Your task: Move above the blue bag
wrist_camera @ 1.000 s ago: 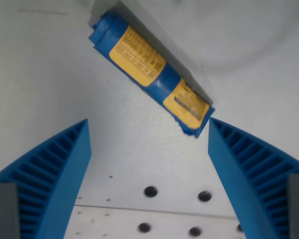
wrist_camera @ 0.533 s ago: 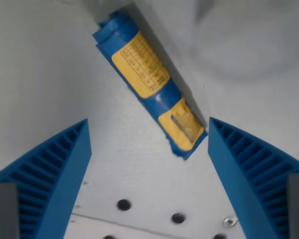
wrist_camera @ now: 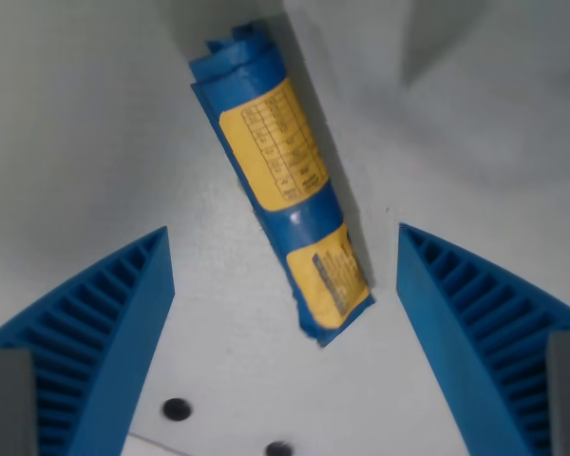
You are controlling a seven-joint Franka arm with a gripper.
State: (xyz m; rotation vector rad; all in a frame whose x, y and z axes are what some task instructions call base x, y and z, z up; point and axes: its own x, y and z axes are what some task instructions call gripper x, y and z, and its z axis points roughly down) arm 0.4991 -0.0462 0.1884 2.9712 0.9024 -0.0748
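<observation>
The blue bag (wrist_camera: 280,180) is a rolled blue packet with two yellow labels, lying on the white table. It runs from the top centre down toward the wrist view's lower right. My gripper (wrist_camera: 285,285) is open and empty, above the bag's lower end. The left blue ribbed finger (wrist_camera: 100,337) and the right blue ribbed finger (wrist_camera: 475,323) stand on either side of the bag, apart from it.
The white table (wrist_camera: 85,142) has small dark holes (wrist_camera: 176,409) near the bottom edge. A grey shadowed shape (wrist_camera: 446,38) shows at the top right.
The camera has moved: the bag now sits lower and more upright in the view, more centred between the fingers. The table holes have slid down toward the bottom edge.
</observation>
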